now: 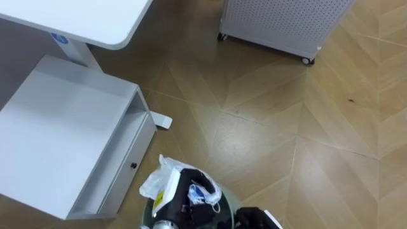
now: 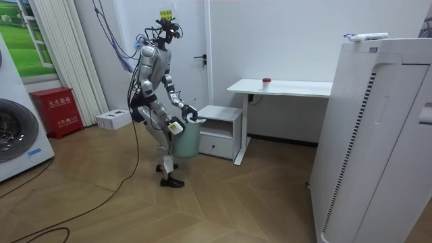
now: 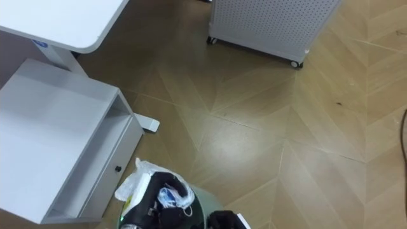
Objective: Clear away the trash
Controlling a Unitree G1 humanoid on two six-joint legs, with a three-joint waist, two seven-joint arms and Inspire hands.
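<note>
Currently: robot stands at the bin (image 2: 190, 143), beside the cabinet (image 1: 57, 127) under the desk (image 1: 82, 19). Left hand (image 1: 189, 186) looks clenched on the garbage (image 1: 159, 186), a crumpled white bag. The garbage is held at the bin's mouth on the cabinet side, and part of it hangs out past the rim. Right hand (image 1: 254, 218) sits low at the bin's other side; cannot tell whether it is released or clenched. Risk 1: letting go here may drop the overhanging bag outside, into the gap between bin and cabinet. Cause: the bundle is off-centre and light, and thin plastic tends to cling to fingers. Risk 2: the blue-and-white scrap by the left hand could snag and lift out when the hand pulls away. Risk 3: an arm nudging the rim could shove or tip the bin, which looks light. Edges: the cabinet's front corner and open shelf lie just left of the bin, with the desk foot (image 1: 162, 121) near beyond. Open room: the floor (image 1: 286, 140) ahead and to the right runs free as far as the castored unit (image 1: 280, 28). Judgement: shift the hand right, over the bin's centre, before release.
</note>
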